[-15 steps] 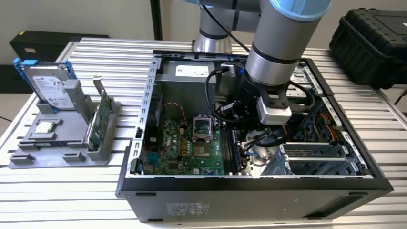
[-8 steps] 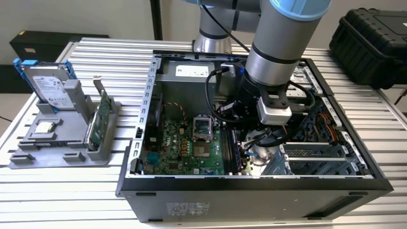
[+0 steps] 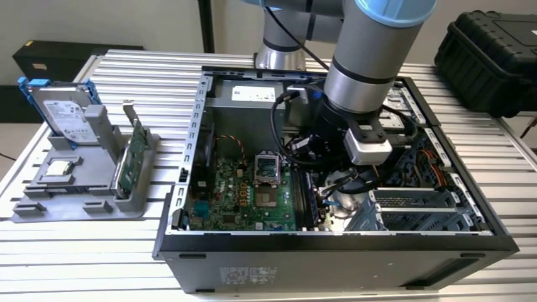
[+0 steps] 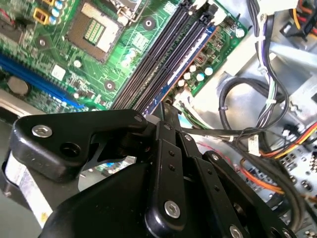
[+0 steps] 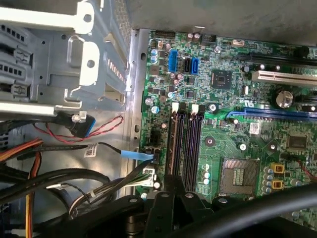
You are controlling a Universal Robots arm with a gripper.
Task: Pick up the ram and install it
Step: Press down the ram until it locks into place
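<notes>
— Black pincer (image 4: 166,110), fingers pressed together, its tip at the near end of the ram (image 4: 185,67) inside an open computer case (image 3: 336,245). Does that work for the top line?

— Yes, if the ram's place is clear.

— In both wrist views it stands on edge in the outermost of the parallel memory slots, the one nearest the edge of the green motherboard (image 4: 124,59). In the second wrist view it is a thin dark stick with a blue edge.

— Is the stick pinched between the fingers?

— I cannot tell. The closed tip meets the end of the stick, but its black links hide the contact.

— And the first wrist view?

— The pincer (image 5: 174,184) sits just past the end of the slots, with the ram (image 5: 172,144) running away from it. The other dark slots lie alongside, and the square processor socket (image 5: 237,176) is near them on the motherboard (image 5: 223,129).

— What lies beside the board?

— A bundle of black cables (image 4: 237,94), with orange and red wires among them, in the bay beyond the board's edge.

— Wider scene?

— In the exterior view the grey and blue arm (image 3: 369,69) reaches down into the case, which lies on its side on a ribbed metal table (image 3: 100,251). Toward the exterior view's left, well apart from the case, a grey holder (image 3: 75,182) carries a silver hard drive (image 3: 63,113) with blue rails and a green card (image 3: 132,157) standing upright.
</notes>
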